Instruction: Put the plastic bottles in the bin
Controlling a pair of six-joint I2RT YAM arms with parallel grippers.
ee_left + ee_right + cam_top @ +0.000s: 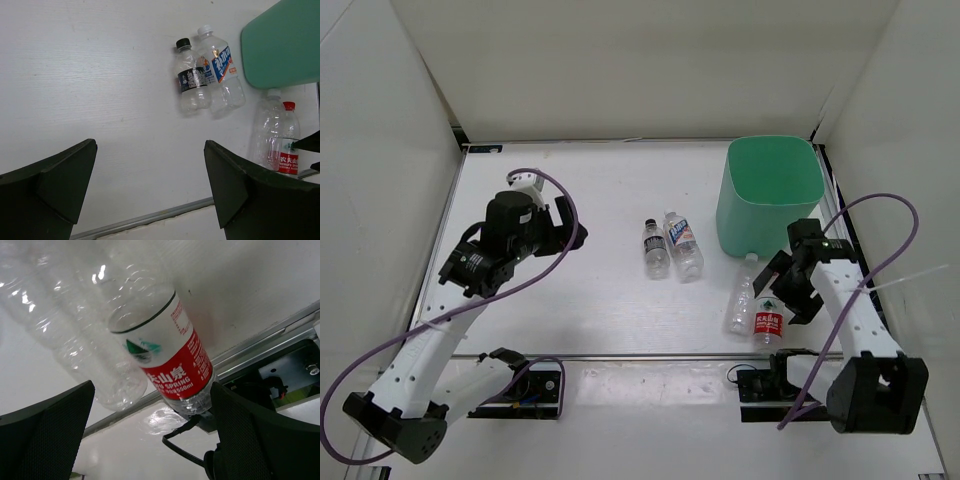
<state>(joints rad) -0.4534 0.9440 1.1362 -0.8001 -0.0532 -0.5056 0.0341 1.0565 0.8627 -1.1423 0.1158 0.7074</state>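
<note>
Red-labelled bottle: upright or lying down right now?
Lying down: the red-labelled bottle rests on its side on the table, alongside the plain bottle, under the open right hand.

Overhead view looks down; wrist views nearer; all share red-labelled bottle.

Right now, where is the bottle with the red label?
In the top view the red-labelled bottle lies at the right of the table, beside the plain clear bottle on its left, nearer the arms than the mint-green bin.

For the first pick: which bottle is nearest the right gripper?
The red-labelled bottle, before the open right gripper; the plain bottle is beside it, the other two bottles farther left.
</note>
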